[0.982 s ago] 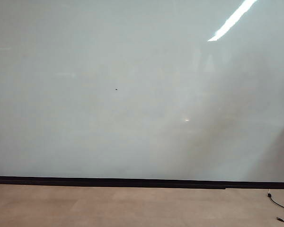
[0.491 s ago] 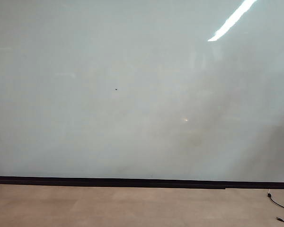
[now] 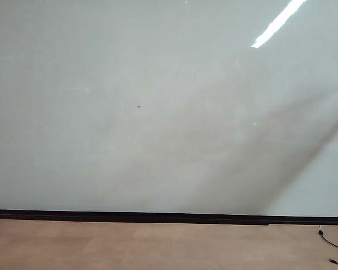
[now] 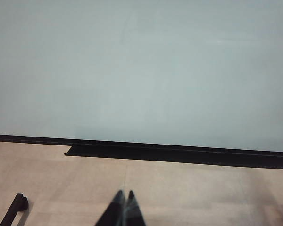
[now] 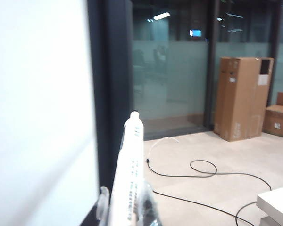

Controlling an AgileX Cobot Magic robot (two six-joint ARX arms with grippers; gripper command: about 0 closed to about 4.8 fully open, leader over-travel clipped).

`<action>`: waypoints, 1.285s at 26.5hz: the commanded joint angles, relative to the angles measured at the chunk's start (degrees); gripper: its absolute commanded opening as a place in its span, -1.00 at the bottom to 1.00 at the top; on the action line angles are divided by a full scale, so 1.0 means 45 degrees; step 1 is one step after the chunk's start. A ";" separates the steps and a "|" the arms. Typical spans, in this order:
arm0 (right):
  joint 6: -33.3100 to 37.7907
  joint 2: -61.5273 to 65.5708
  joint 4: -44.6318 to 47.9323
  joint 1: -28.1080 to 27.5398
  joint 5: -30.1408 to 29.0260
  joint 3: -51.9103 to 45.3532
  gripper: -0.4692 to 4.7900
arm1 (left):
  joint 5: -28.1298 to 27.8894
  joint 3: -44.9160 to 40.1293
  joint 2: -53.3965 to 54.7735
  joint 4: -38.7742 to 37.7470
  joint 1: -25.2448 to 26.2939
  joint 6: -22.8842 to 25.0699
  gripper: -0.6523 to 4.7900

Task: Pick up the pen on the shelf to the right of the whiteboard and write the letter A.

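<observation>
The whiteboard (image 3: pixel 158 67) fills the exterior view, with a thin black edge strip (image 3: pixel 129 215) along its base and one tiny dark speck (image 3: pixel 138 106). No letter A is in view on it. Neither gripper shows in that view. In the right wrist view, my right gripper (image 5: pixel 125 201) is shut on the pen (image 5: pixel 131 160), a slim white marker with small black lettering that points away past the whiteboard's (image 5: pixel 37 94) dark side edge. My left gripper (image 4: pixel 125 194) hangs shut and empty above the floor, well short of the whiteboard (image 4: pixel 141 70).
Beige floor (image 3: pixel 158 244) runs below the board, with a black cable (image 3: pixel 332 243) at its right. Beyond the board's side stand a glass wall (image 5: pixel 174 80), cardboard boxes (image 5: pixel 240 96), a looping cable (image 5: pixel 203 172) and a white surface corner (image 5: pixel 277 203). A black bracket (image 4: pixel 14 209) lies on the floor.
A broad diagonal shadow has swept across the lower right of the whiteboard in the exterior view. The board's face is otherwise unchanged.
</observation>
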 commanded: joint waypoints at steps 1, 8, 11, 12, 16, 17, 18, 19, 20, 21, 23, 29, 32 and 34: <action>-0.0651 -0.1622 -0.1783 0.1496 0.0126 -0.0117 -0.83 | 0.0058 0.0034 0.0000 0.0117 0.0000 0.0053 -0.78; -0.0729 -0.4065 -0.5731 0.5095 0.0092 0.0049 -0.83 | 0.0053 0.0034 0.0000 0.0117 0.0000 0.0053 -0.78; -0.0729 -0.4216 -0.7368 0.6285 0.0097 0.0593 -0.83 | 0.0049 0.0034 0.0000 0.0117 0.0000 0.0053 -0.78; -0.0729 -0.4197 -0.7917 0.6591 0.0068 0.0850 -0.83 | 0.0049 0.0034 0.0000 0.0117 0.0000 0.0053 -0.78; -0.1360 -0.3701 -1.0006 0.7951 -0.0073 0.2419 -0.83 | 0.0049 0.0034 0.0000 0.0117 0.0000 0.0058 -0.78; -0.1540 -0.3560 -1.0176 0.8136 -0.0102 0.2681 -0.83 | 0.0049 0.0034 0.0000 0.0117 0.0000 0.0058 -0.78; -0.1744 -0.3361 -1.0360 0.8330 -0.0282 0.3016 -0.83 | 0.0049 0.0034 0.0000 0.0117 0.0000 0.0053 -0.78; -0.1875 -0.3186 -1.0559 0.8442 -0.0432 0.3293 -0.83 | 0.0053 0.0034 0.0000 0.0117 0.0000 0.0053 -0.78; -0.2025 -0.2948 -1.0841 0.8563 -0.0646 0.3667 -0.83 | 0.0053 0.0034 0.0000 0.0117 0.0000 0.0058 -0.78; -0.2074 -0.2769 -1.1118 0.8626 -0.0758 0.3963 -0.83 | 0.0053 0.0034 0.0000 0.0121 0.0000 0.0053 -0.78; -0.2191 -0.2380 -1.1701 0.8743 -0.1049 0.4556 -0.83 | 0.0053 0.0034 0.0000 0.0117 0.0000 0.0058 -0.78; -0.3225 -0.0743 -1.3483 0.9549 -0.1525 0.6698 -0.83 | 0.0049 0.0034 0.0000 0.0117 0.0000 0.0058 -0.78; -0.3395 0.0107 -1.3746 0.9738 -0.1836 0.7514 -0.83 | 0.0049 0.0034 0.0000 0.0117 0.0000 0.0058 -0.78; -0.3400 0.0641 -1.3726 0.9738 -0.2025 0.7936 -0.83 | 0.0049 0.0034 0.0000 0.0117 0.0000 0.0058 -0.78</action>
